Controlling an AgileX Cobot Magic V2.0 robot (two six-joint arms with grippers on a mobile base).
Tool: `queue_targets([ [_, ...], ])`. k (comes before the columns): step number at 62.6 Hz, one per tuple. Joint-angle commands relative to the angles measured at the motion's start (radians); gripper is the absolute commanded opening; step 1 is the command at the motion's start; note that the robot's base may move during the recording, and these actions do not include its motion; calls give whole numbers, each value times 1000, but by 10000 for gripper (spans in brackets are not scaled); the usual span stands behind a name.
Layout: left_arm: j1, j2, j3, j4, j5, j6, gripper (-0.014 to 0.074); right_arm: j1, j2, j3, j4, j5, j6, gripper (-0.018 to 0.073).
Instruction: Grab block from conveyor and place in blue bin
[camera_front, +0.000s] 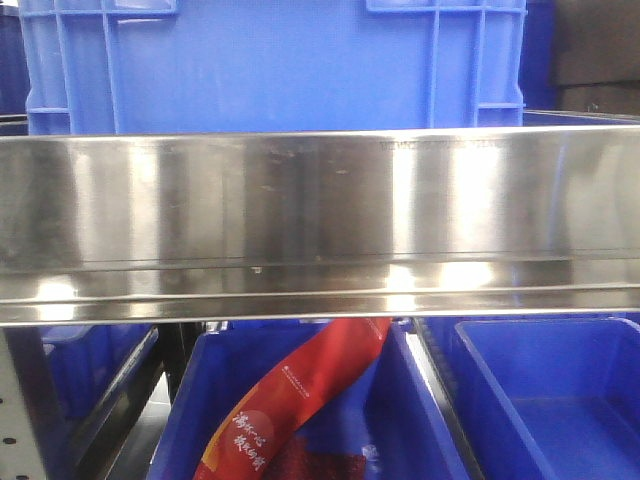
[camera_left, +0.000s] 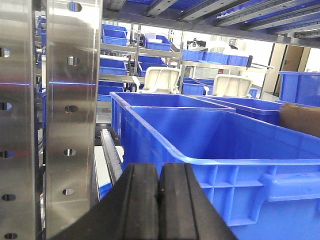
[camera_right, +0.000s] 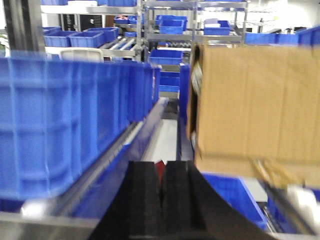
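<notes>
Steel fills my front view: a brushed metal rail runs straight across it, with a large blue crate behind and above it, and below it, from left to right, a blue bin holding a red printed packet and then a second blue bin that looks bare. On the left wrist view I see a perforated steel upright, then the left pincer low in frame with its black pads pressed together and nothing between them, and a blue tote just beyond. On the right wrist view, a row of blue totes stands at left, the right pincer is likewise closed on nothing, and a cardboard box sits at right, blurred. I cannot find the conveyor or any block in these views, so I judge the grab has not begun. Next I would need to bring the belt into sight, spread one pincer, and line it over the block.
</notes>
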Motion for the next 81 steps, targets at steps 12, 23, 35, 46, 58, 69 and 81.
queue_targets([
  [12,2,-6,2,-6,-20,-2,-111,-22,-99,163,37,-76,-1,-162],
  [23,2,-6,2,-6,-21,-2,-111,-22,-99,163,37,-81,-1,-162],
  [35,2,-6,2,-6,-21,-2,-111,-22,-99,163,37,-83,-1,-162],
  [46,2,-6,2,-6,-21,-2,-111,-22,-99,163,37,-83,-1,-162],
  [58,2,-6,2,-6,-21,-2,-111,-22,-99,163,37,-83,-1,-162],
  [69,2,-6,2,-6,-24,-2,-111,-22,-99,163,37,-83,-1,-162],
  [81,2,-30,8,-6,-22,-2,-111,-22,-99,163,37,-83,-1,-162],
])
